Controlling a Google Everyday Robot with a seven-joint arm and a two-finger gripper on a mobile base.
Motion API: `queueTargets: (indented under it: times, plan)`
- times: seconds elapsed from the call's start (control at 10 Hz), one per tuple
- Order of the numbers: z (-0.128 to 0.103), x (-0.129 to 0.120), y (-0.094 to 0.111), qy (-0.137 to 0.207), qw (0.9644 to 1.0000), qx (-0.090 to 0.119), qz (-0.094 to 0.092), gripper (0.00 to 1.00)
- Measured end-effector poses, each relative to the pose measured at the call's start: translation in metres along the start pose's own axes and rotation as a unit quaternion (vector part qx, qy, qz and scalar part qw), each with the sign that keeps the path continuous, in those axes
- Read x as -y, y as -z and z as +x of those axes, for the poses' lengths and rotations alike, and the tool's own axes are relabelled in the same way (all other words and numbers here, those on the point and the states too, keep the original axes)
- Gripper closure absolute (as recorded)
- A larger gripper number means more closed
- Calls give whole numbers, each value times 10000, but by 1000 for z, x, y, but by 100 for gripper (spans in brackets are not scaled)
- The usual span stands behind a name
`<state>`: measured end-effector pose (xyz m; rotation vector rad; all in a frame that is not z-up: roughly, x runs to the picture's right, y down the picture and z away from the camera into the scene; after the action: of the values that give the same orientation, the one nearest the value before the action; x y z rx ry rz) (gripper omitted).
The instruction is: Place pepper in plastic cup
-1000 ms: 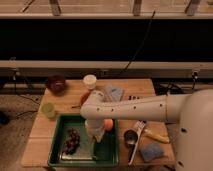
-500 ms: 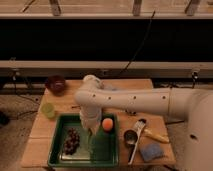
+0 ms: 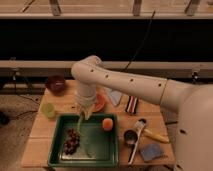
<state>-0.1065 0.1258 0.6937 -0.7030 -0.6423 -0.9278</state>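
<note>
Gripper (image 3: 83, 113) points down over the back-left rim of the green tray (image 3: 97, 150). Its jaws look closed on the top end of the pepper (image 3: 79, 123). The pepper hangs near-vertical below the gripper, with its lower tip inside the tray's back-left corner, just above the grapes (image 3: 71, 142). The target, the plastic cup (image 3: 48, 110), stands upright just outside the tray's back-left corner, apart from the gripper. An orange fruit (image 3: 107, 124) also lies in the tray, at back right.

Handling (judged):
- The pepper is probably light and fairly stiff, with a waxy skin that is likely to be slippery.
- It is long and curved, so held by one end it may swing or twist in the grip.
- A hold at the top end suits a tip-first entry.
- The cup looks small and light. The pepper will stick out of it and could tip it over.
- Centre the pepper's tip over the cup mouth, lower it in, then release.
</note>
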Motion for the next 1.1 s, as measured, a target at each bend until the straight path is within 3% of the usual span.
queueTargets:
  times: [0.5,0.8,1.1]
  plan:
    - [4,4,-3,34,9999,-86,41,100]
    - [30,48,-18,248,9992,-268,133,100]
    - [50,96,-36,447,9984,-309,180,100]
